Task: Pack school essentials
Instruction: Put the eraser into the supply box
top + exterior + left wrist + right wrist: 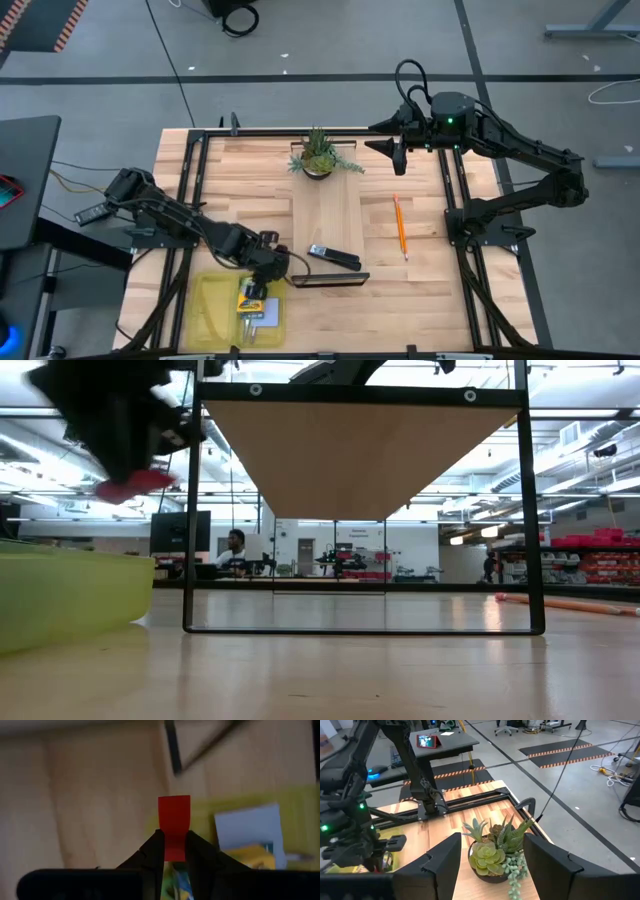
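Observation:
My left gripper hovers over the far right corner of the yellow-green tray, shut on a small flat red piece. In the low view the red piece hangs above the tray's wall. In the tray lie the yellow-and-green crayon box and the pale blue note pad. One orange pencil lies flat on the table's right half. My right gripper waits open at the far edge, beside the potted plant. I cannot make out the purple pen or the scissors. My left gripper pinches the red piece by one end between its two fingertips, coming from above and pointing down. The piece is lifted clear over the tray, and its free end sticks out past the fingertips.
A black stapler lies near the table's middle. Just nearer stands a black frame holding a brown panel. The potted plant sits at the far middle. Black rails run along both sides of the table.

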Controlling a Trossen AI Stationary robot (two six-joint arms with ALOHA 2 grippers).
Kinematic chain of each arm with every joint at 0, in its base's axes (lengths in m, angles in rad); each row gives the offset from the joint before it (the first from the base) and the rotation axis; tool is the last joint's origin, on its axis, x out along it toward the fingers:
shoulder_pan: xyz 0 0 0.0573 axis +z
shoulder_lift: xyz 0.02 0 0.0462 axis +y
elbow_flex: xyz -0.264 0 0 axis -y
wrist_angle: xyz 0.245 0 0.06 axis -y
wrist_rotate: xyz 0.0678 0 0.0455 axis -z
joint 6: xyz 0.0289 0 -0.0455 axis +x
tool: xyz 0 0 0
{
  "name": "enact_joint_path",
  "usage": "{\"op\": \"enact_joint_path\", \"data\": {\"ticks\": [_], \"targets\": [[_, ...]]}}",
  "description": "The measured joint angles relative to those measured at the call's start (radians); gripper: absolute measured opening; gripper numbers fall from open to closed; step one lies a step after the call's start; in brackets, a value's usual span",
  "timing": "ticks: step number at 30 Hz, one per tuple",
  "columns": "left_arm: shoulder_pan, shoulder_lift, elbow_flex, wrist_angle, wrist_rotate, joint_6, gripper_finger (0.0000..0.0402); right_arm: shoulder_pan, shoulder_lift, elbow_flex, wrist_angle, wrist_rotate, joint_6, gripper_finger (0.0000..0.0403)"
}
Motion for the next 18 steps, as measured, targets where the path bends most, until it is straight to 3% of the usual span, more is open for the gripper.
{"op": "enact_joint_path", "data": {"ticks": [13, 18], "targets": [[-0.065, 0.081, -0.001, 0.037, 0.000, -0.028, 0.0068, 0.000, 0.000, 0.000, 0.000, -0.012, 0.007, 0.0220], [-0.068, 0.108, -0.001, 0.035, 0.000, -0.053, 0.0086, 0.000, 0.000, 0.000, 0.000, -0.012, 0.008, 0.0220]]}}
